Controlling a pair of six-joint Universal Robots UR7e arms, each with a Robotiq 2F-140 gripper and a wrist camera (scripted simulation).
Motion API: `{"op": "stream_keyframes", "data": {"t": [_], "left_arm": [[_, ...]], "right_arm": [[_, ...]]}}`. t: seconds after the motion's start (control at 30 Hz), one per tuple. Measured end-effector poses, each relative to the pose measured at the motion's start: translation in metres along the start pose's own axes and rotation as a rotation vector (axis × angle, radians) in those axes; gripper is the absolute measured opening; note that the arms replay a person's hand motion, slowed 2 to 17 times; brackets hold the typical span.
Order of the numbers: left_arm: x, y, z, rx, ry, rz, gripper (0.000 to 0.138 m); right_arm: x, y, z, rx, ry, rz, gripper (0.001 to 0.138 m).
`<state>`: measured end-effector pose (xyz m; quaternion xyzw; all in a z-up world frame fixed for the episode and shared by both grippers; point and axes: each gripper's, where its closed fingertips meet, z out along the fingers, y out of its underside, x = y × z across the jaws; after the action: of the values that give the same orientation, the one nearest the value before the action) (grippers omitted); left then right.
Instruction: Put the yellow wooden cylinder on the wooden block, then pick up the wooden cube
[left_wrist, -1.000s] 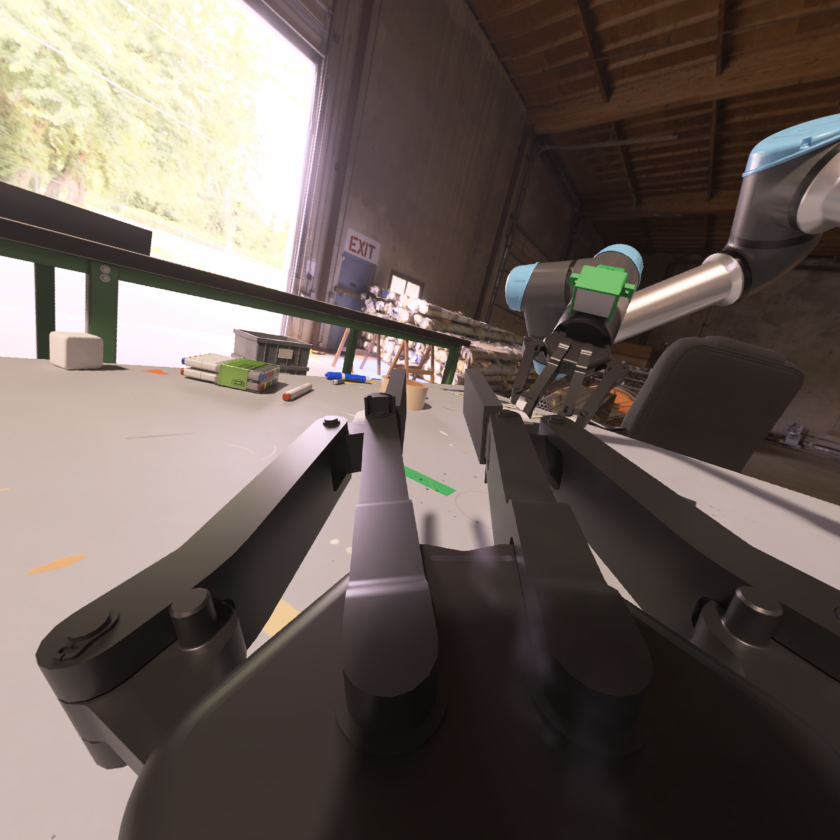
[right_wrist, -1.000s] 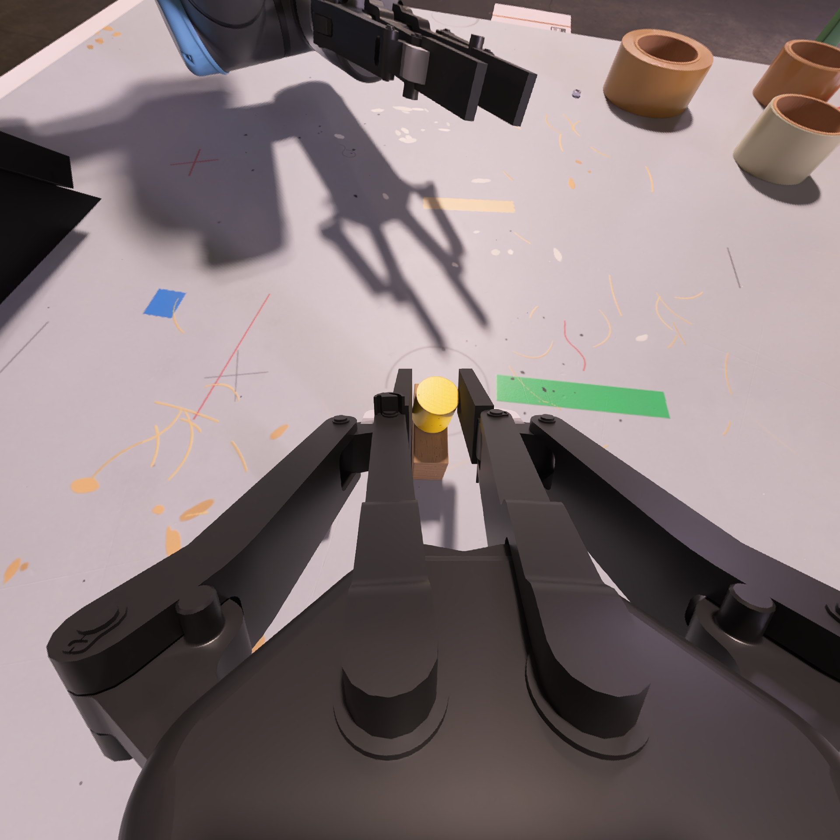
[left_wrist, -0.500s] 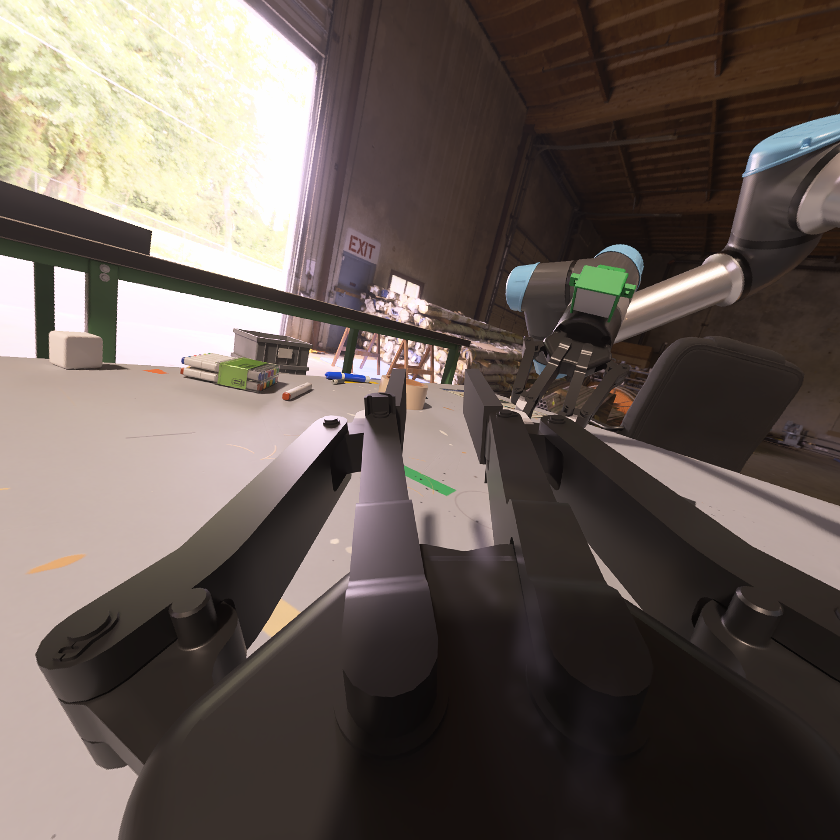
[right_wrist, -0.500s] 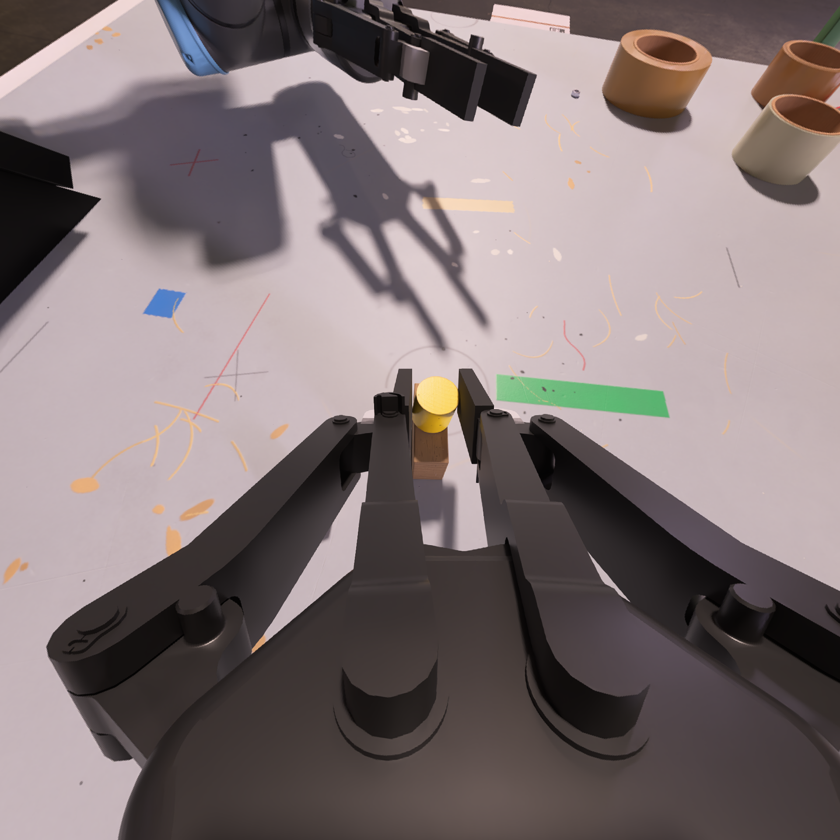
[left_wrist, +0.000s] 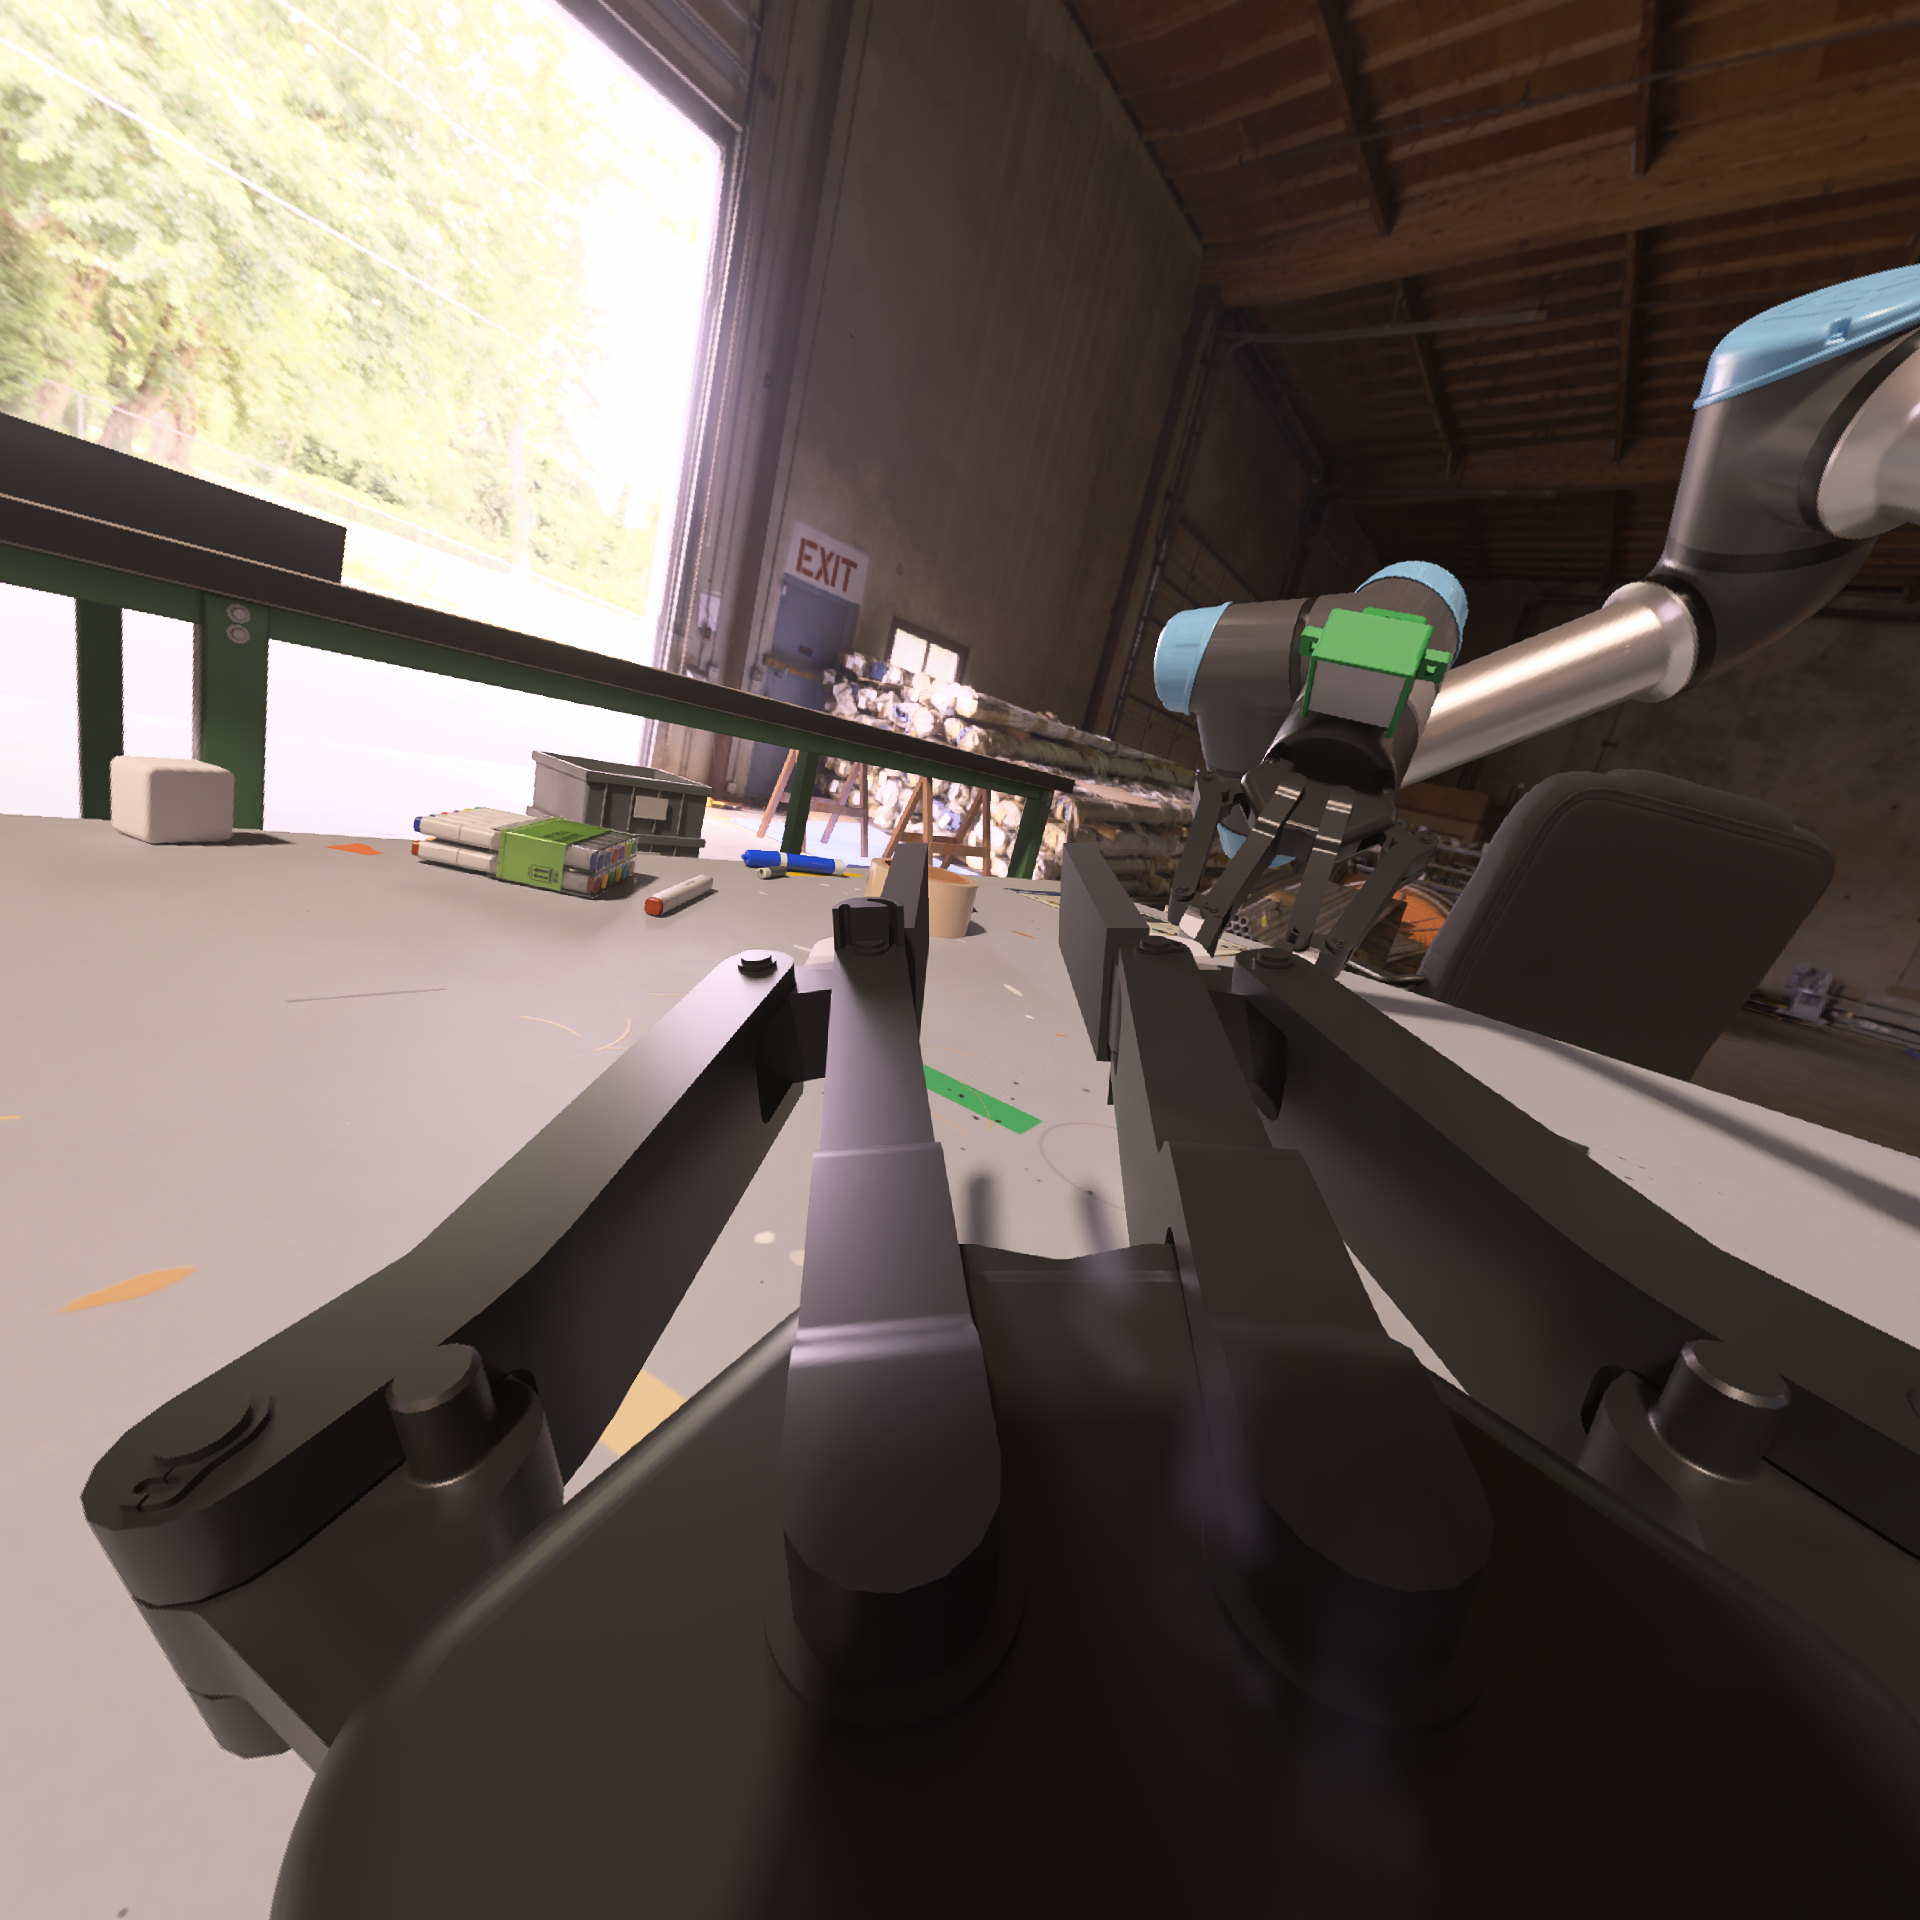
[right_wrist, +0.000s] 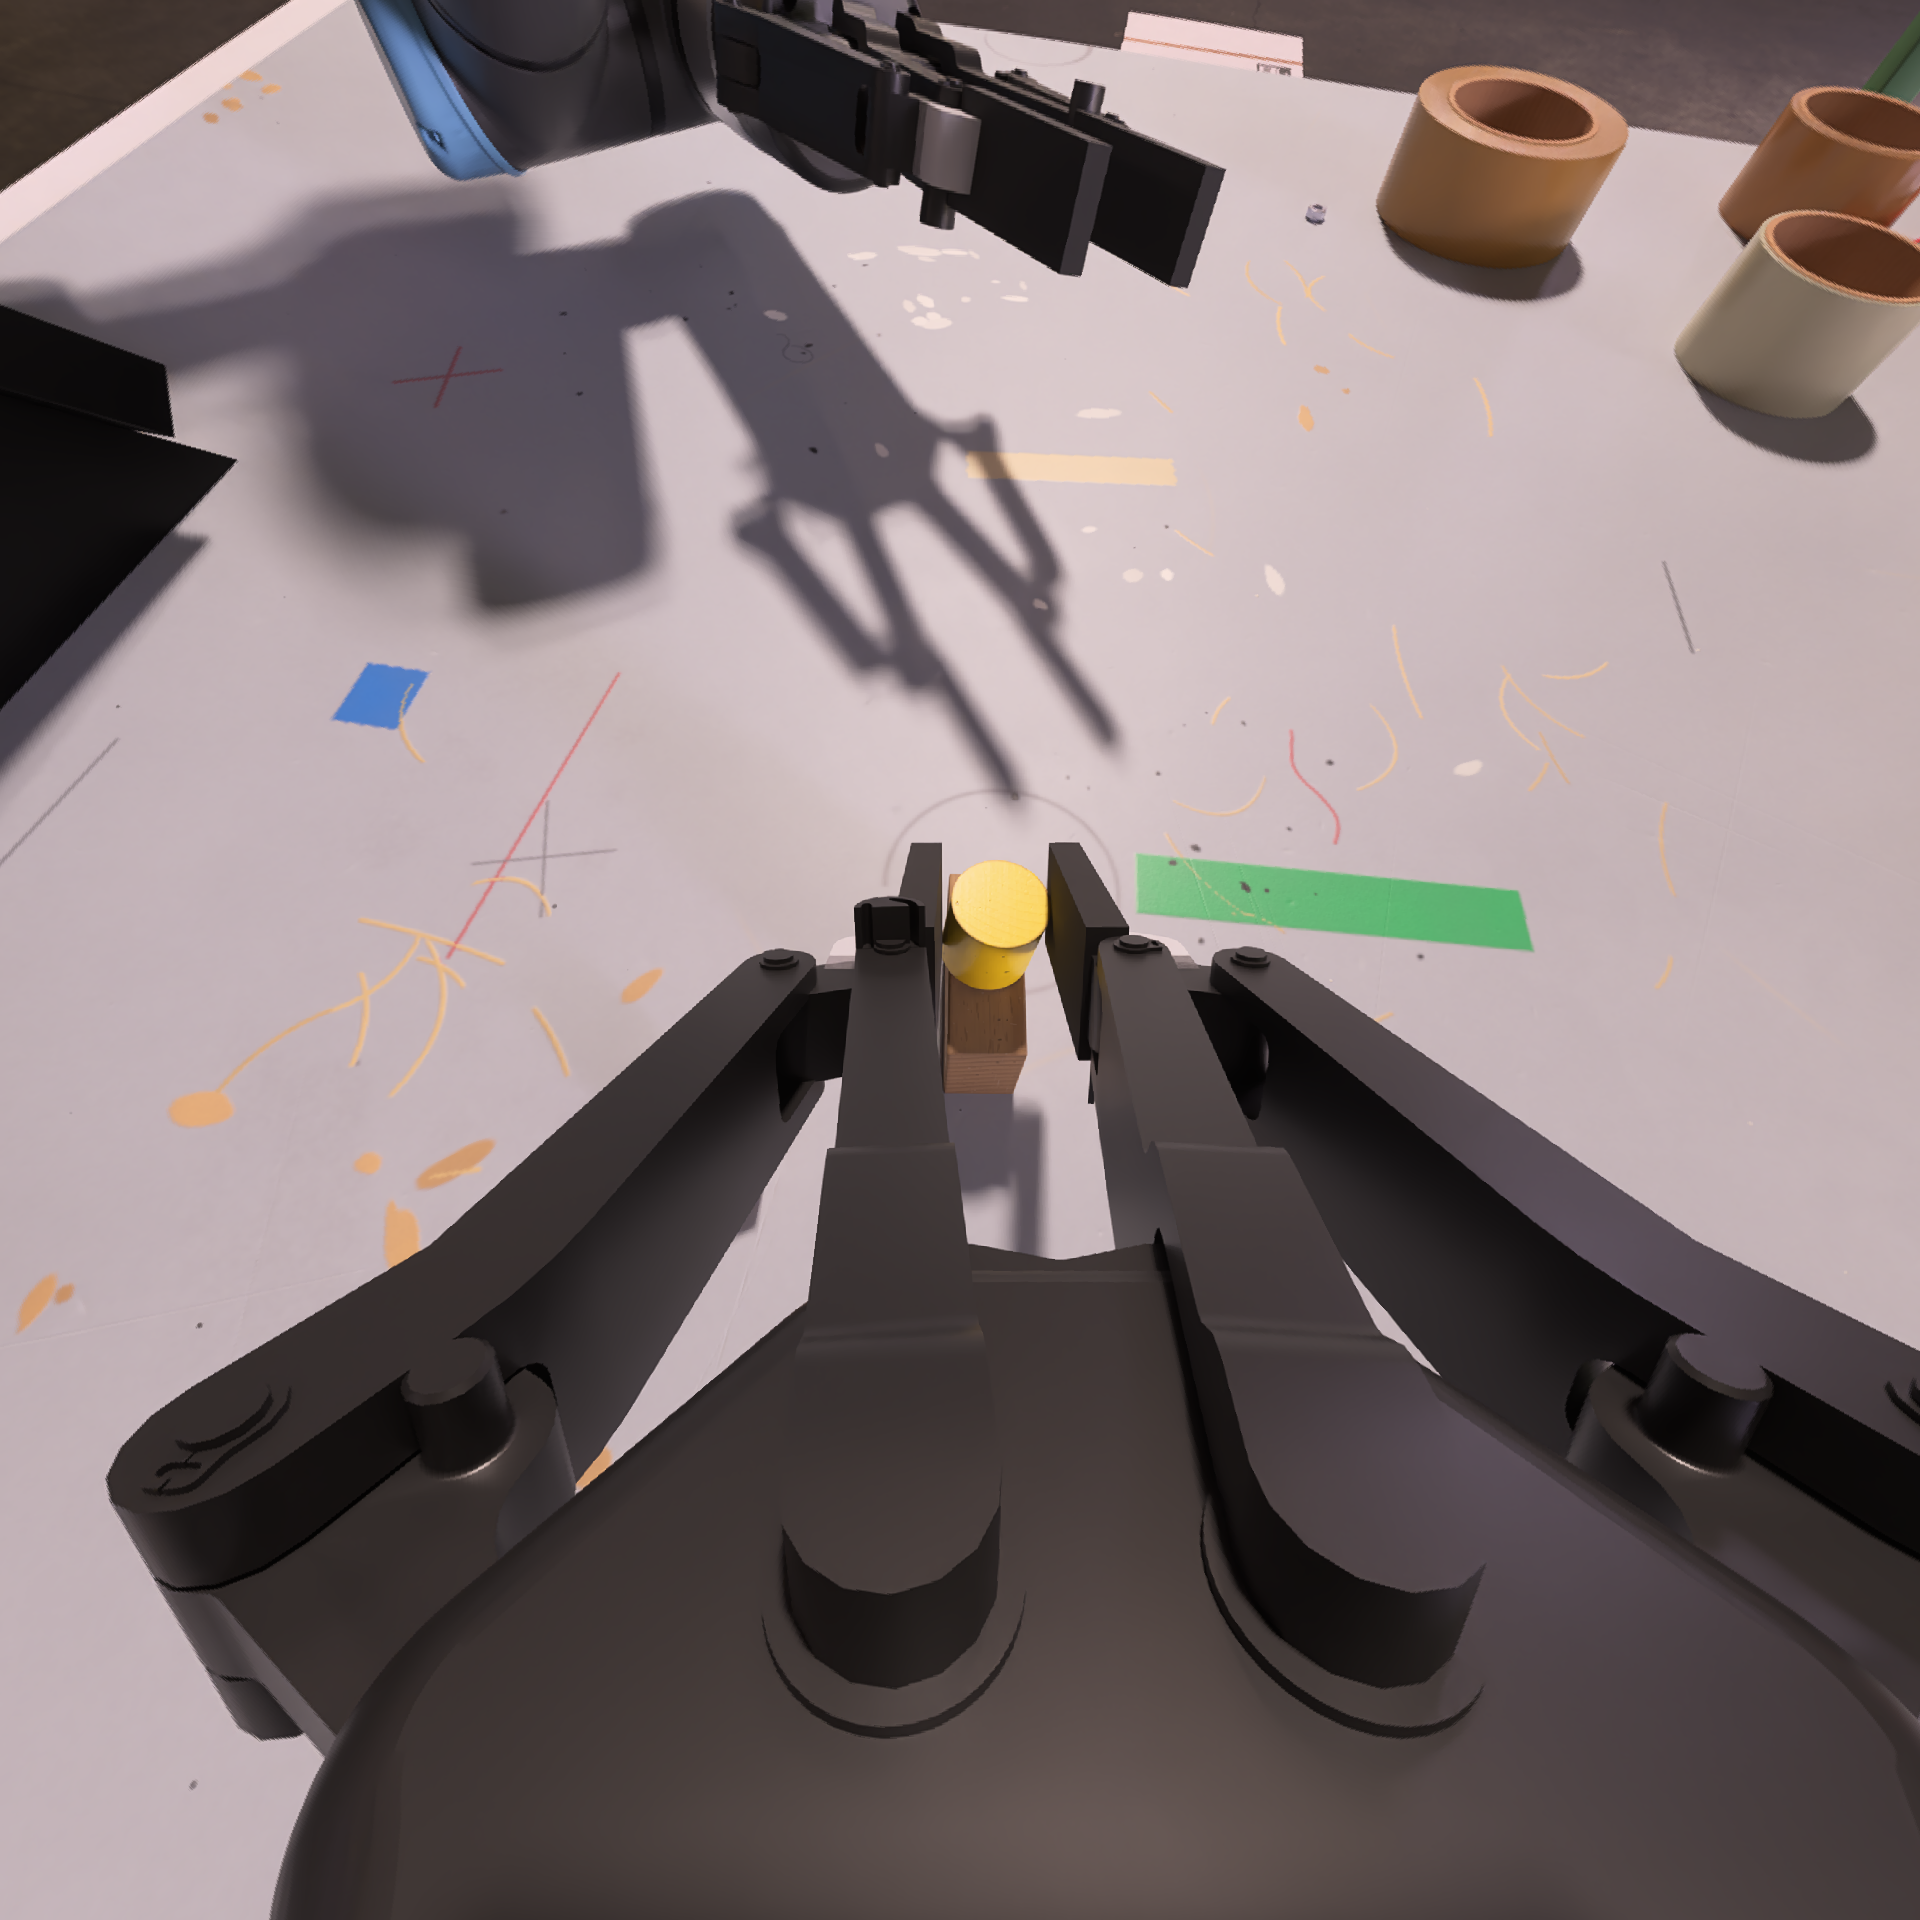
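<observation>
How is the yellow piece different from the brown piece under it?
The yellow wooden cylinder is round and bright yellow; the wooden block is square-edged and plain brown. The cylinder sits on top; the block stands on the table. Both lie between the right gripper fingers.

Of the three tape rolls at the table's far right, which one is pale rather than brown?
The cream roll, nearest the right gripper; the brown roll and orange-brown roll lie farther back.
</observation>
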<state>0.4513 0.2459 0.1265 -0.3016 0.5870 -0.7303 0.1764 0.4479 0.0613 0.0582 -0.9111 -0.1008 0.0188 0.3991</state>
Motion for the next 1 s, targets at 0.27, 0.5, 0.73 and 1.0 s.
{"op": "stream_keyframes", "data": {"t": [0.27, 0.5, 0.73, 1.0], "left_arm": [[0.0000, 0.0001, 0.0001, -0.001, 0.000, -0.001, 0.034], [-0.0001, 0.0002, 0.0002, -0.002, 0.001, -0.002, 0.034], [-0.0001, 0.0003, 0.0002, -0.002, 0.001, -0.002, 0.034], [0.0000, 0.0004, 0.0003, -0.003, 0.003, -0.003, 0.034]], "right_arm": [[-0.0003, 0.0000, -0.0001, 0.001, -0.003, 0.001, 0.027], [-0.0005, 0.0002, -0.0003, 0.002, -0.005, 0.001, 0.027], [-0.0005, 0.0004, -0.0007, 0.004, -0.006, 0.000, 0.027], [-0.0003, 0.0009, -0.0012, 0.007, -0.006, 0.000, 0.027]]}}
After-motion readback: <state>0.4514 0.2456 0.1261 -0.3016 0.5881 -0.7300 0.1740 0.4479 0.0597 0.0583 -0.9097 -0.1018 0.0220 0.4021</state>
